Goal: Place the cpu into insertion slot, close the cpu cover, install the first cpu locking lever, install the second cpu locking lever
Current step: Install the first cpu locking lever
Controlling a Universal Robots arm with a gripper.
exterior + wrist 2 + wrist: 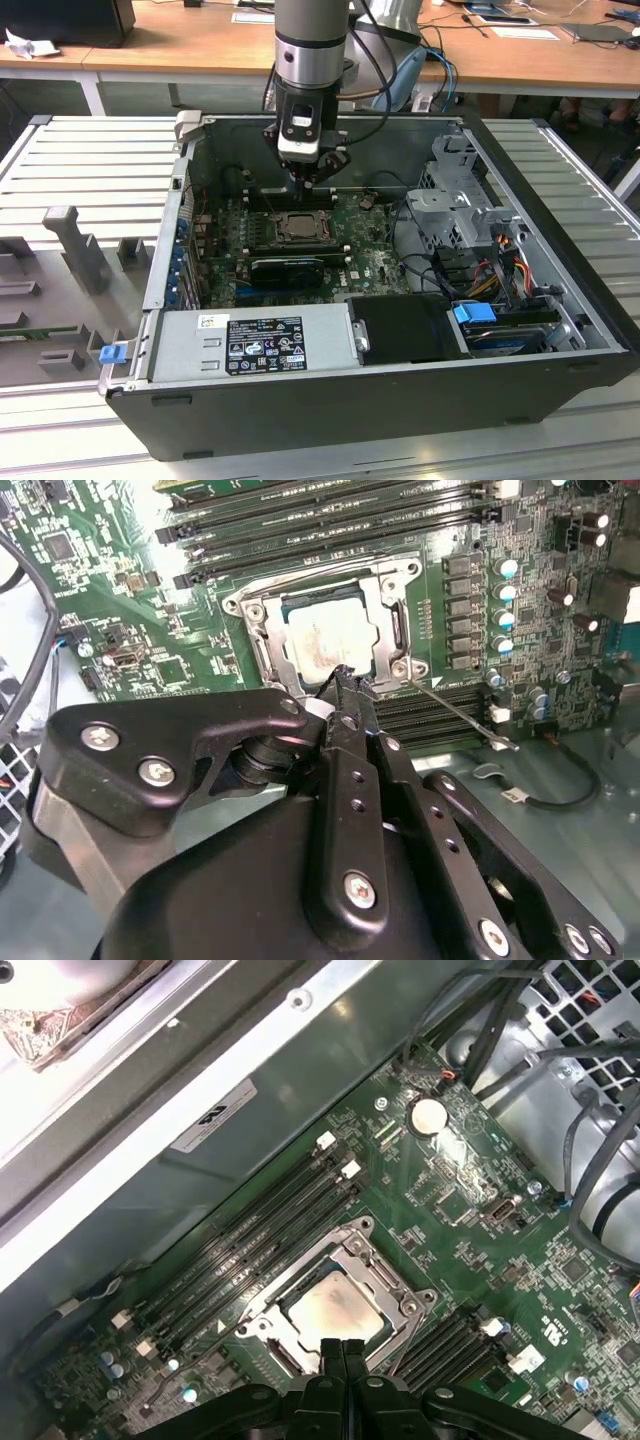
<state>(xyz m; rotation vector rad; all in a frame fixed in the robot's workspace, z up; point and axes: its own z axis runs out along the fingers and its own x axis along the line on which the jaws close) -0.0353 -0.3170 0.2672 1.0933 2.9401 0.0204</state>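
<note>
Both gripper (346, 683) fingers, together at the cpu cover (262, 640) rim, might slip and gouge the cpu (325, 640).

Closed jaws at cpu cover (392, 615) edge

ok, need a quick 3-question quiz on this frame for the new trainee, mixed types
1. True or false: the cpu cover stands raised upright.
2. Fill in: the gripper, its tips at the cover's edge, is ___ (open/shut).
3. The cpu is: A) held by the gripper; B) lying flat inside the cover's frame; C) tilted half out of the frame.

Key: 1 false, it lies flat around the cpu; 2 shut; 3 B.
</note>
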